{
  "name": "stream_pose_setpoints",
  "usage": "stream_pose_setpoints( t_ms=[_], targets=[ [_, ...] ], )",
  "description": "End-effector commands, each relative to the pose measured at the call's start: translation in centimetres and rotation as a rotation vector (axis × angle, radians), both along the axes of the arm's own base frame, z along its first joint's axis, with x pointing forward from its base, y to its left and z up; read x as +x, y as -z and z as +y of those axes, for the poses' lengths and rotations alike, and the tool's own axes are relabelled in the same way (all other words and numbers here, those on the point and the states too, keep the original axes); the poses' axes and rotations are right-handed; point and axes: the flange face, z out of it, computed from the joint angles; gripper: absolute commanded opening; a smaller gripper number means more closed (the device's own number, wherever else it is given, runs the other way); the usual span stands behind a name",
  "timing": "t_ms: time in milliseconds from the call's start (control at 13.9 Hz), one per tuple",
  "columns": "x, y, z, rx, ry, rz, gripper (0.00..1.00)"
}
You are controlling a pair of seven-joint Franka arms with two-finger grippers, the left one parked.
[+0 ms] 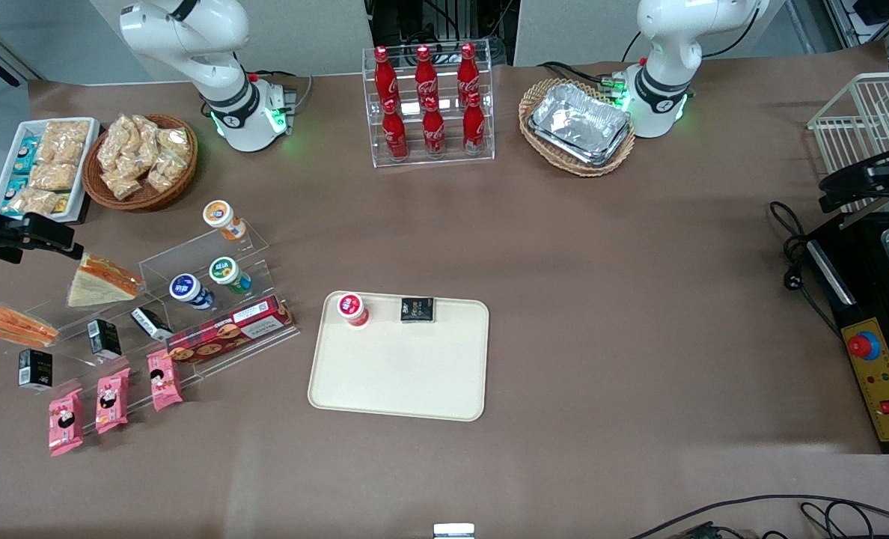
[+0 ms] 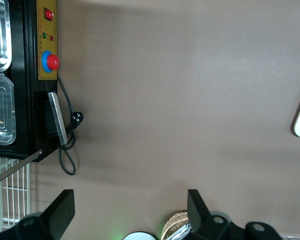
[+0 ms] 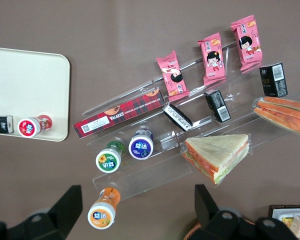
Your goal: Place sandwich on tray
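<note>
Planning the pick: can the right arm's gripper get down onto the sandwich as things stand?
Probably yes. The gripper hangs open above the display stand, nearly over the sandwich, which lies on the acrylic step with nothing on top; another sandwich and black boxes sit nearby.

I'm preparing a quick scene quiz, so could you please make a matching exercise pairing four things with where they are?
Things:
1. sandwich
2. red-capped bottle
3. foil trays
4. gripper

Places:
A. in a wicker basket
B. above the table at the working arm's end
C. on the clear stepped rack
D. on the tray

Pairs: 1-C, 2-D, 3-A, 4-B
</note>
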Motion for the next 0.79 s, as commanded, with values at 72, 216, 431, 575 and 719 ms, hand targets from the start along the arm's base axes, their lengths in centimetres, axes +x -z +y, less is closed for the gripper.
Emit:
stream_pose_setpoints(
  t_ms=[72,216,431,575,719],
  targets=[
    [0.5,-0.3,-0.4,0.006,0.001,-0.015,1.0],
    [0.4,-0.3,-0.3,0.004,-0.002,-0.014,1.0],
    [0.4,-0.2,-0.6,0.002,0.003,-0.011,1.0],
    [0.2,-0.3,-2.2,0.002,0.015,-0.012,1.0],
    [0.0,-0.3,-4.0,0.002,-0.101,-0.022,1.0]
  ],
)
